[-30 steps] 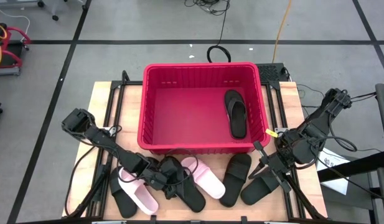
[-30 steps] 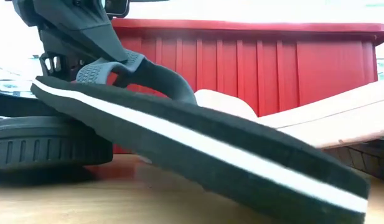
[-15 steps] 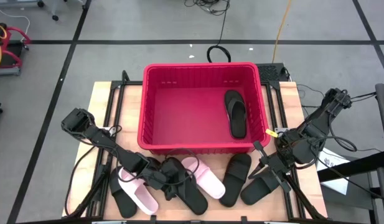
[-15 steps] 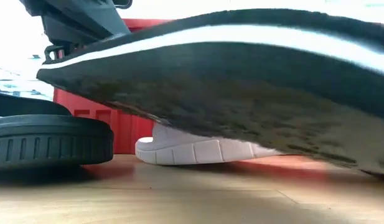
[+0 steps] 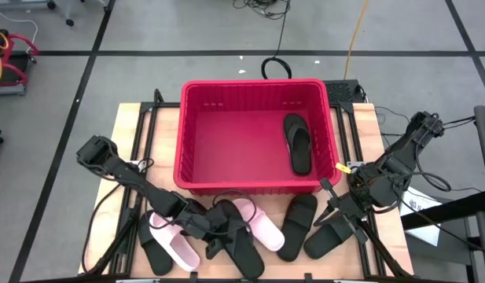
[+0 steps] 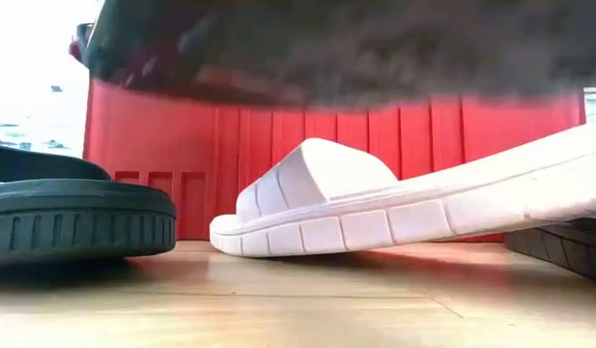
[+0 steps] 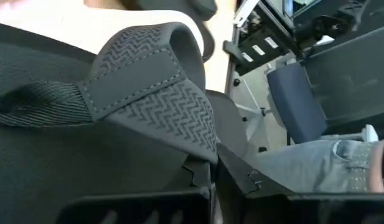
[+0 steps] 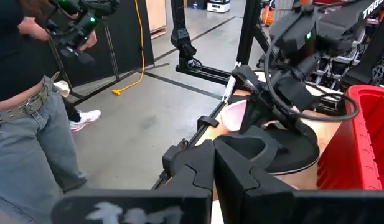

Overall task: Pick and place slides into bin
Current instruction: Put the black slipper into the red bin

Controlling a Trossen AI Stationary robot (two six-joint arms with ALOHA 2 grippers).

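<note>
My left gripper [image 5: 213,229] is shut on a black slide [image 5: 242,248] near the table's front edge; the low view shows the slide's sole [image 6: 375,48] up in the air. Two pink slides [image 5: 178,245] [image 5: 258,222] and three more black slides [image 5: 152,250] [image 5: 299,218] [image 5: 327,237] lie sole-down on the table in front of the red bin [image 5: 254,85]. One black slide [image 5: 297,143] lies inside the bin at its right. My right gripper [image 5: 334,211] is shut and empty above the table's right front. My left gripper pinches the black slide's wide textured strap at its edge [image 7: 201,149] between its two fingers [image 7: 198,174]. The fingers come slanting down from the table's left. The slide hangs sole-down, lifted clear of the table [image 6: 278,290].
The bin's near wall [image 6: 423,135] stands just behind the lifted slide. A pink slide [image 6: 375,208] and a black slide [image 6: 75,217] lie under and beside it. A person [image 8: 30,93] stands on the floor past the table's front edge.
My left gripper has gone up with the black slide. The slide first tilted, one end resting low, and is now lifted clear of the table, shifted a little toward the near edge, uncovering the pink slide behind it.
</note>
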